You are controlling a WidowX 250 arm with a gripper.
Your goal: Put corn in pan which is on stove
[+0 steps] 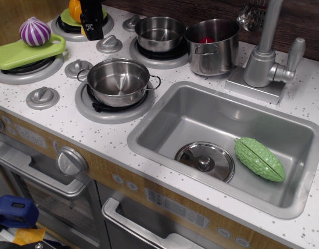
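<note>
The pan (119,80), wide shiny steel with two wire loop handles, sits empty on the front burner of the stove (100,110). My black gripper (91,32) hangs at the back left, over the green plate (66,19) on the back-left burner, well behind the pan. Its body hides the jaws, so I cannot tell whether they are open. A small yellow sliver (83,32) shows at its lower left edge; it may be the corn, which is otherwise hidden. An orange round toy (75,8) lies on the plate just left of the gripper.
A smaller steel pan (159,32) and a tall steel pot (212,45) stand behind the pan. A purple onion (35,31) lies on a green board at the left. The sink (164,111) holds a lid (205,161) and a green gourd (259,158). A tap (266,57) stands behind.
</note>
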